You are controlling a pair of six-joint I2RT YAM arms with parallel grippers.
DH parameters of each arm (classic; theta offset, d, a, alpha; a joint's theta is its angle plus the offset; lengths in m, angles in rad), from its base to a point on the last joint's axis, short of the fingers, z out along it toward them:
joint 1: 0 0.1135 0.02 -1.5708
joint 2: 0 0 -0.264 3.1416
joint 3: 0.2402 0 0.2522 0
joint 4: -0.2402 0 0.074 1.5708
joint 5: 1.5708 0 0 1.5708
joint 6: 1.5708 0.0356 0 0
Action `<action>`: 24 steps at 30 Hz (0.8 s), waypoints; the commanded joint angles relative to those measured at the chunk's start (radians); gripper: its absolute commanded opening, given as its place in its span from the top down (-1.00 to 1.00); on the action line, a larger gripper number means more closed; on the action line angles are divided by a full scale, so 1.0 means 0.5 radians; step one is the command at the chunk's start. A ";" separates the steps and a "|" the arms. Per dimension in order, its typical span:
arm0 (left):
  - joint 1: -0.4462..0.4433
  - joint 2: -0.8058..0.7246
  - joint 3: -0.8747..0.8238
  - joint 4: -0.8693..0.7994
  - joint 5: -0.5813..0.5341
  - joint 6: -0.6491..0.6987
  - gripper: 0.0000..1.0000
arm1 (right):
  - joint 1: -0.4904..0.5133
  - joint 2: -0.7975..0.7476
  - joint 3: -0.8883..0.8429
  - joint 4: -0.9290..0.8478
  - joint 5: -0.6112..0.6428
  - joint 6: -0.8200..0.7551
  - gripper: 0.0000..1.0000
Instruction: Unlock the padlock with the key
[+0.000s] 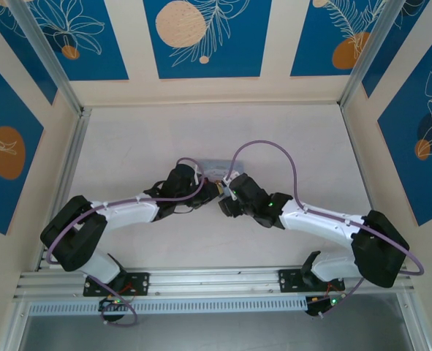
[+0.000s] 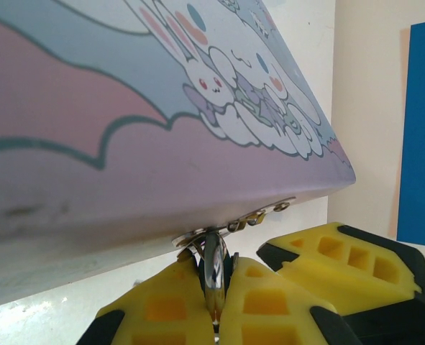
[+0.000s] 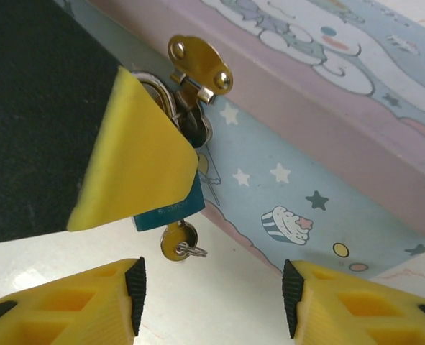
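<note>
Padlock (image 3: 173, 209) within left tool (image 2: 214, 282)

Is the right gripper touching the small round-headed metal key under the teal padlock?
Apart. Right wrist view: the right gripper is open, and bare table shows between its yellow fingers and the key under the padlock.

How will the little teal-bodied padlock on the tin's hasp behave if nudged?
Likely swings: the teal-bodied metal padlock hangs from the gold hasp, though the yellow-fingered left gripper pinching it should steady it. Smooth metal, so probably slippery. The small round-headed key beneath it may wobble.
</note>
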 commanded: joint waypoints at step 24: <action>0.010 -0.007 0.061 0.047 0.058 -0.002 1.00 | 0.018 0.283 0.227 0.019 0.087 -0.001 0.56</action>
